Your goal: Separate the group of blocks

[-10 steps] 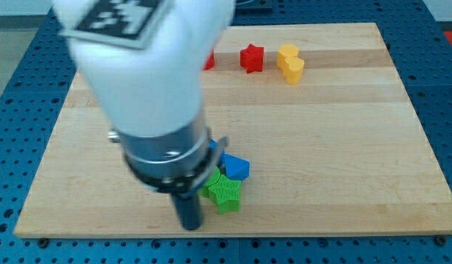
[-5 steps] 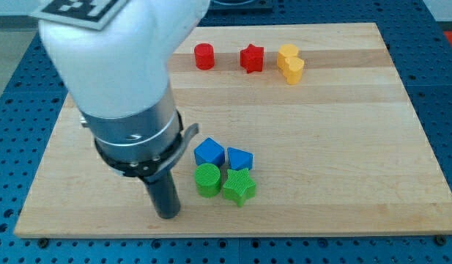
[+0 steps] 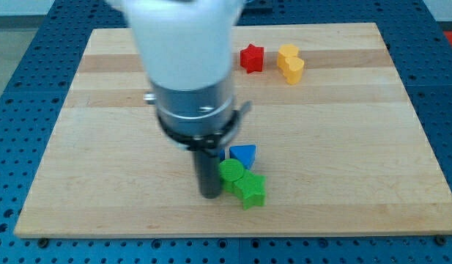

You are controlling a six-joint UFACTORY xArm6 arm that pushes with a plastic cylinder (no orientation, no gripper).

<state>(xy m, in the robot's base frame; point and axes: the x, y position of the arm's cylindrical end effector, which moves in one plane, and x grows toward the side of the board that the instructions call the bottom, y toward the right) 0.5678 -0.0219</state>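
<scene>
1. Near the board's [image 3: 401, 147] 6 o'clock edge, my tip [image 3: 209, 195] stands on the wood, touching or just beside the green round block [image 3: 231, 173] on its 9 o'clock side.
2. No hand is fitted: the rod is bare, so it grasps nothing and can only push.
3. The group consists of the green round block, the green star block [image 3: 251, 191] at its 4 o'clock, the blue triangle block [image 3: 244, 155] at its 1 o'clock, and a blue cube partly behind the rod. The blue cube's shape is partly hidden by the arm.
4. Task status, as I judge it: not done. The two green blocks touch each other, and the blue blocks sit just beside the green round one.
5. Remaining work: drive each of these blocks well apart from the others.
6. At the board's 12 o'clock edge, the red star block [image 3: 251, 57] and the two yellow blocks [image 3: 289, 62] lie near each other, well apart from the group.
</scene>
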